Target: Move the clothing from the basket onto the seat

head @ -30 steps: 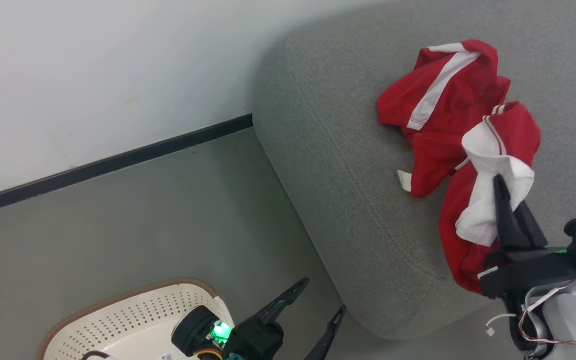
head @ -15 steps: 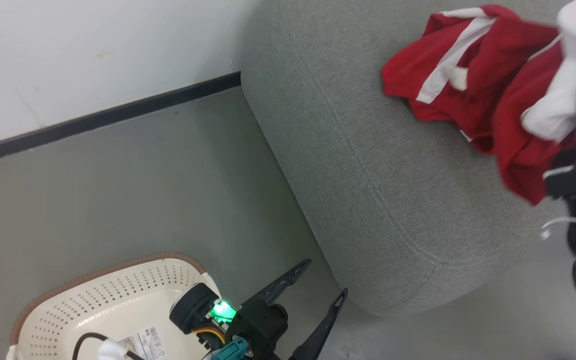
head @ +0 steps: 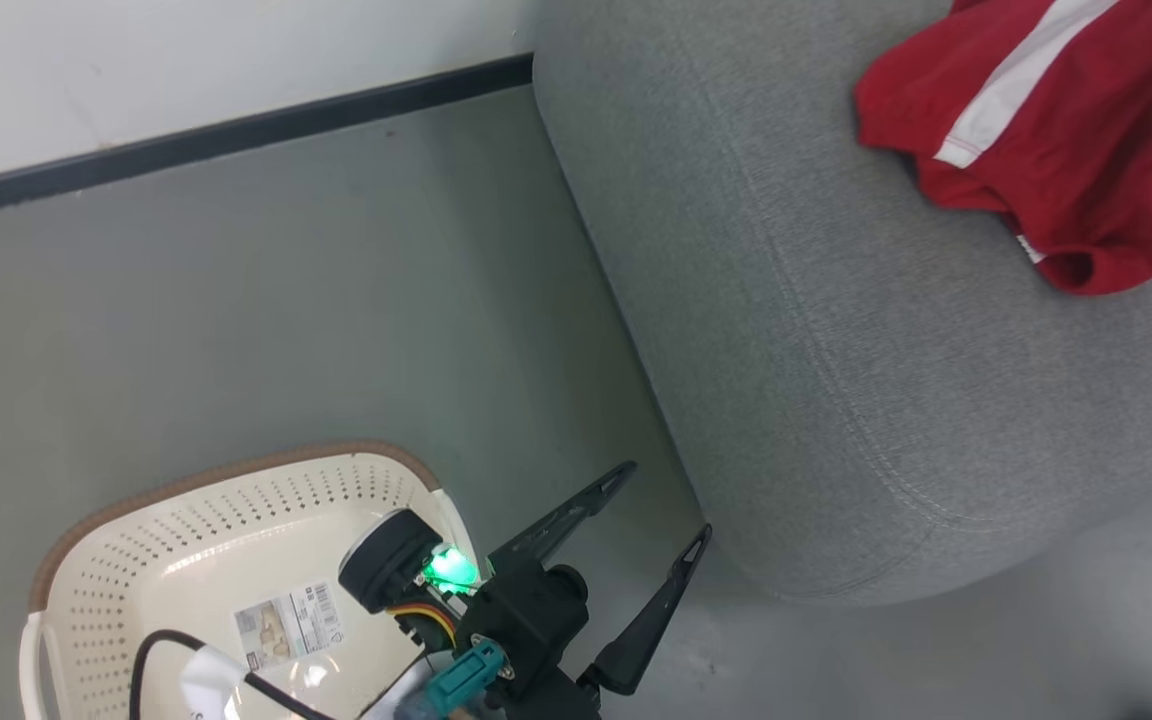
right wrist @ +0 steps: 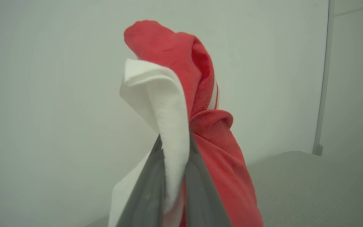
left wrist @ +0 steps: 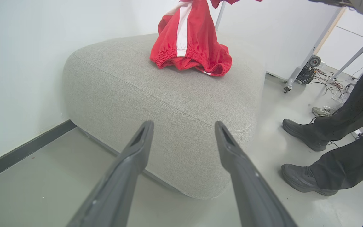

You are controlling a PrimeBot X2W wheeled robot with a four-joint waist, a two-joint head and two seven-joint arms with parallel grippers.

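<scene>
One piece of red clothing with a white stripe lies crumpled on the grey seat, also in the left wrist view as clothing on the seat. My right gripper is shut on another red and white garment, held up in front of a pale wall above the seat. The cream basket stands on the floor at lower left, with a paper label on its bare bottom. My left gripper is open beside the basket, near the seat's corner, nothing between its fingers.
A white wall with a dark skirting strip runs behind the grey floor. In the left wrist view a person's legs and dark shoes stand right of the seat, with wheeled table legs and cables behind.
The head camera has swung, shifting the whole picture. My right gripper with its garment has passed out of the head view at the right. The left gripper has stayed open.
</scene>
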